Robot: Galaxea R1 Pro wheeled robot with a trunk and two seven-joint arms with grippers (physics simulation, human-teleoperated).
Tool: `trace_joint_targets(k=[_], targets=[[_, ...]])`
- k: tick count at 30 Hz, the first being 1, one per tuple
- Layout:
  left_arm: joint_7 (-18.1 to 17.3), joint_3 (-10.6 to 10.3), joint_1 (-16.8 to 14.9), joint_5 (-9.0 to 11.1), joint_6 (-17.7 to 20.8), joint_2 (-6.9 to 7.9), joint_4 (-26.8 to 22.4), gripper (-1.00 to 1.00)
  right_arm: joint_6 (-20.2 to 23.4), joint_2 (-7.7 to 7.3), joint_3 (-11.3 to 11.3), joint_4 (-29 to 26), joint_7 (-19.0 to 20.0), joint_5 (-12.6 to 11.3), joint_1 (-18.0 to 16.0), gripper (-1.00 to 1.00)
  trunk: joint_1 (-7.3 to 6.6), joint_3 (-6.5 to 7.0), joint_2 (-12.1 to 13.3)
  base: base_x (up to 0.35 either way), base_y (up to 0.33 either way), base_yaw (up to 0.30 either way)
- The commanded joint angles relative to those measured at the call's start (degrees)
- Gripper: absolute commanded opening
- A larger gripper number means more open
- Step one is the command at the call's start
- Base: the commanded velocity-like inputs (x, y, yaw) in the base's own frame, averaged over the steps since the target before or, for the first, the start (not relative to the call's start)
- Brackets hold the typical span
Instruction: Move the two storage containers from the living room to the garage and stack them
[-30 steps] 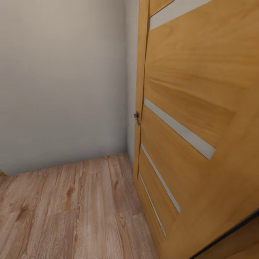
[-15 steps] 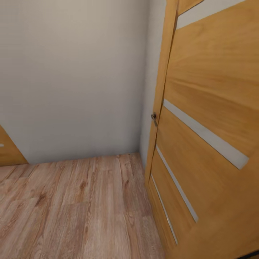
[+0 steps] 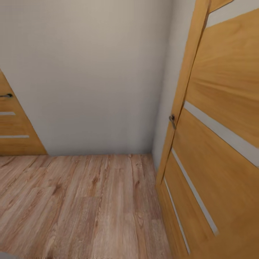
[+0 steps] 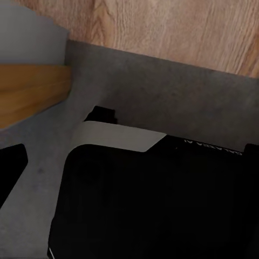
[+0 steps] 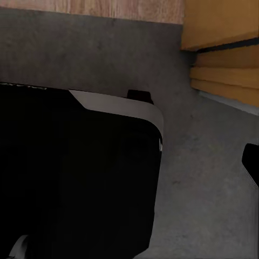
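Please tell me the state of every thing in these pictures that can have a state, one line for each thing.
Wooden door on the right: open, swung toward the camera, its edge and handle showing.
Second wooden door at far left: partly in view; open or closed cannot be told.
Robot base: standing on grey concrete floor, at the seam with the wood-plank floor.

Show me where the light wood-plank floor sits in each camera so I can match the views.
Head view: the light wood-plank floor covers the lower part, running up to the plain white wall.
Left wrist view: a band of planks beyond the dark grey concrete floor.
Right wrist view: a thin strip of planks beyond the same grey concrete.
Shared landmark: orange-brown door wood beside the planks.
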Motion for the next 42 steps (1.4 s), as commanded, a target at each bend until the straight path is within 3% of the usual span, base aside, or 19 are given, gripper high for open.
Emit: trace_joint_targets(k=[1, 14, 42], targets=[[0.16, -0.16, -0.05, 0.42, -0.13, -0.02, 0.03, 1.00, -0.30, 0.04, 0.48, 0.17, -0.06, -0.49, -0.05, 1.00, 0.01, -0.07, -0.05, 0.000, 0.000, 0.274], [-0.02, -0.16, -0.05, 0.45, 0.17, 0.03, 0.03, 1.00, -0.33, 0.04, 0.48, 0.16, -0.06, -0.49, -0.05, 1.00, 0.01, -0.07, -0.05, 0.042, 0.000, 0.181], [-0.11, -0.16, -0.04, 0.36, 0.11, 0.06, 0.03, 1.00, -0.34, 0.04, 0.48, 0.16, -0.06, -0.49, -0.05, 1.00, 0.01, -0.07, -0.05, 0.316, 0.000, 0.007]])
